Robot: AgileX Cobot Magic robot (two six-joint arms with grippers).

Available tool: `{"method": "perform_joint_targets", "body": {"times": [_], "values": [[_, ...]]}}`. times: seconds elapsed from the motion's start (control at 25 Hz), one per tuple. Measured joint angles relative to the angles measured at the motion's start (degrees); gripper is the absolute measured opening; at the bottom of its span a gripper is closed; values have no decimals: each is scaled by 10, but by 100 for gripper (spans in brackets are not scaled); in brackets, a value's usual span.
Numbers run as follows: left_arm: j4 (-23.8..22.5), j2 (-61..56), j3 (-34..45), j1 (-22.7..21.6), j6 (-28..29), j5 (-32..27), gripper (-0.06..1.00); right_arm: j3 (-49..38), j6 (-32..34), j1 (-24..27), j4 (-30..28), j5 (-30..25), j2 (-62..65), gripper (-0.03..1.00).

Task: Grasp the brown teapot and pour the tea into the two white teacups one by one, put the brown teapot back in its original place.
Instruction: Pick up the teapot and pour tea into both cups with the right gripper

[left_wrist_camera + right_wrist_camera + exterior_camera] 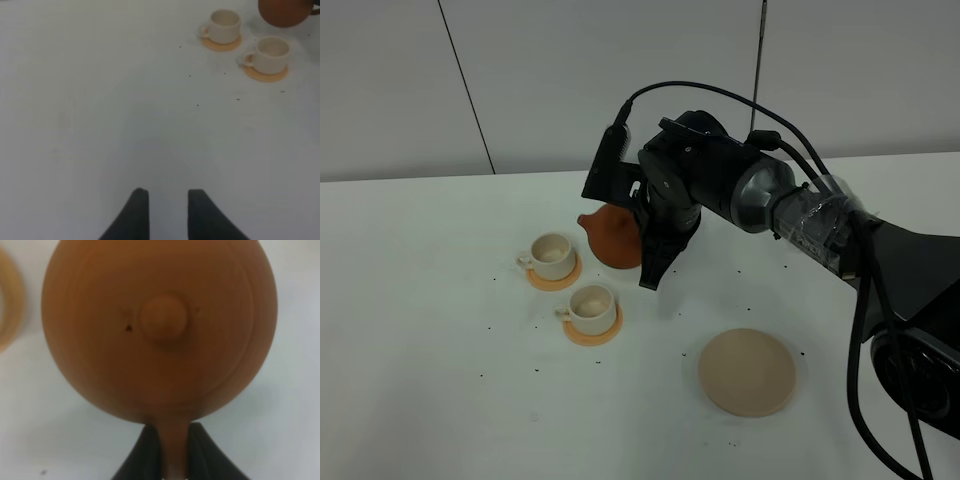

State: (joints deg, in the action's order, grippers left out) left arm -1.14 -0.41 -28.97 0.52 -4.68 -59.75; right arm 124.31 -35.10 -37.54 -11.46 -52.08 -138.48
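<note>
Clay-brown teapot point(612, 238) gripped by its handle beside the cups

Right gripper point(174, 429) is clenched on the teapot's loop handle, with the spout turned toward the farther teacup point(552, 254). The nearer teacup point(591, 308) sits just beside it, and the beige coaster point(747, 372) lies well apart. Left gripper point(167, 194) hangs over the table point(75, 100), released, grasping nothing.

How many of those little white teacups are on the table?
2. One teacup stands on its saucer just left of the brown teapot; the other teacup stands on its own saucer nearer the camera. The right arm could hide more.
</note>
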Motion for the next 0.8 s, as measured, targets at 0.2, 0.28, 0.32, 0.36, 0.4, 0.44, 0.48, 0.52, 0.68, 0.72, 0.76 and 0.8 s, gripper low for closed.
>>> {"method": "perform_joint_targets", "body": {"times": [0.2,0.28,0.32,0.36,0.4,0.44,0.48,0.52,0.68,0.72,0.76,0.8], "values": [[0,0,0,0,0,0,26,0,-10,-2,-34,12,-4,10],[0,0,0,0,0,0,26,0,-12,-7,-56,22,-8,10],[0,0,0,0,0,0,26,0,-13,-10,-65,28,-10,10],[0,0,0,0,0,0,26,0,-13,-13,-75,35,-11,10],[0,0,0,0,0,0,26,0,-13,-16,-84,40,-14,10],[0,0,0,0,0,0,26,0,-13,-19,-90,45,-15,10],[0,0,0,0,0,0,26,0,-14,-21,-96,48,-15,10],[0,0,0,0,0,0,26,0,-14,-23,-100,51,-15,10],[0,0,0,0,0,0,26,0,-15,-23,-109,66,-15,10],[0,0,0,0,0,0,26,0,-17,-23,-113,69,-15,10],[0,0,0,0,0,0,26,0,-20,-23,-116,73,-16,10],[0,0,0,0,0,0,26,0,-24,-23,-118,78,-16,10]]}}
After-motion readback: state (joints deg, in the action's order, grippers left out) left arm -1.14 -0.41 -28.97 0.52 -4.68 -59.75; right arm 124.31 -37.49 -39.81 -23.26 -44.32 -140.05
